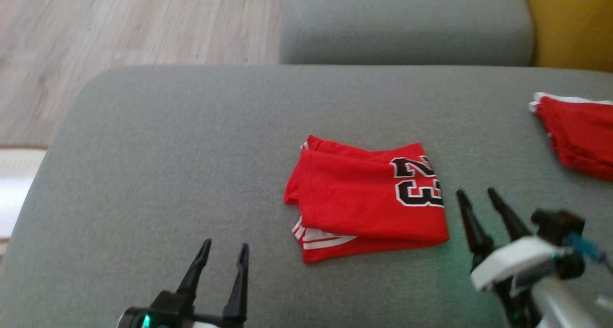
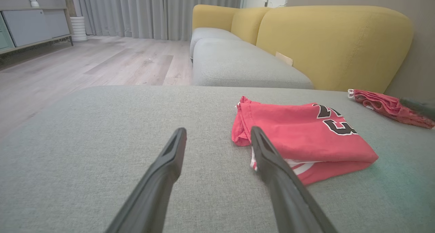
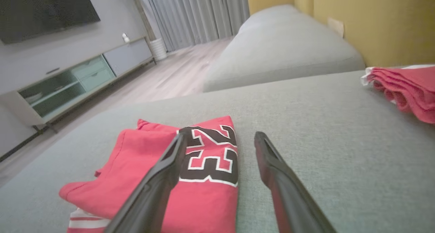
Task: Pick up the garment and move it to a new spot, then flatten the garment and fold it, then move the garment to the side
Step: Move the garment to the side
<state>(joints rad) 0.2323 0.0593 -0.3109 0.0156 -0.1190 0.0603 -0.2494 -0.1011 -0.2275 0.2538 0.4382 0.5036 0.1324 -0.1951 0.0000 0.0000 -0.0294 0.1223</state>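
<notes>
Garment [image 1: 364, 198] folded square on woven cushion [image 1: 167, 175]

Black digits "23" outlined in white, on the folded red garment [image 1: 364, 198], top digit partly creased, possibly incomplete

garment [image 3: 207, 205] cut at bottom edge, red cloth [image 3: 407, 90] at right

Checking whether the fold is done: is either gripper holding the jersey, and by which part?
Nothing is held. The left gripper and right gripper are open and empty, on either side of the folded jersey.
</notes>
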